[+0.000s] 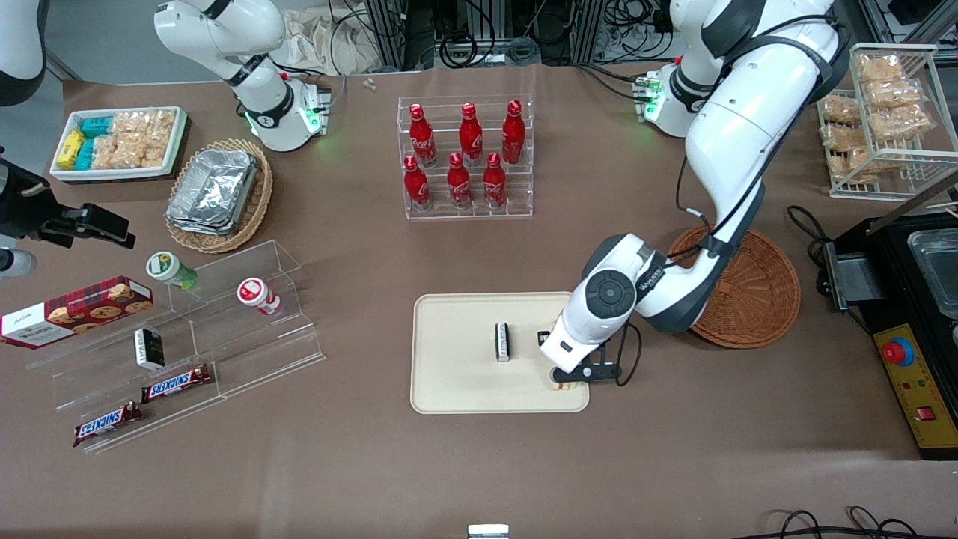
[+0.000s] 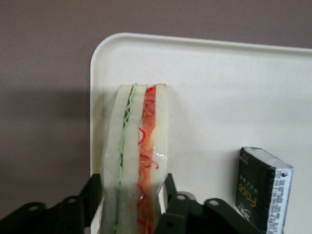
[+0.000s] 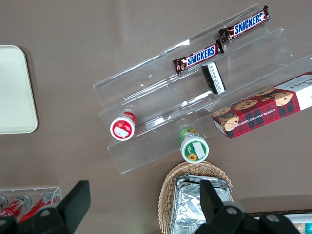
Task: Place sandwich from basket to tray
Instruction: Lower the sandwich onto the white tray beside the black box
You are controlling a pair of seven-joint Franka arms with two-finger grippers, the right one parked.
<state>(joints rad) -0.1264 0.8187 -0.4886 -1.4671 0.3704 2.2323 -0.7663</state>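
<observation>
- Small black packet [image 1: 502,342]: stands upright near the middle of the tray [image 1: 456,389], at about nine o'clock from the gripper and apart from it; any sideways drift in the release should stay away from it.
- Gripper [image 1: 566,380]: low over the tray's corner nearest the front camera on the working arm's end, fingers [image 2: 178,207] clamped on the bread faces of the sandwich [image 2: 138,161].
- Sandwich: held on edge, green and orange-red filling lines showing, close along the tray's rim in the wrist view. I judge the step is the set-down; whether its base touches the tray cannot be told.
- To do it well: lower until the wedge bears on the tray, inboard of the rim, then part the fingers gently and lift straight up so it does not topple.
- Basket [image 1: 748,299]: at about two o'clock from the gripper, no sandwich visible in it.
</observation>
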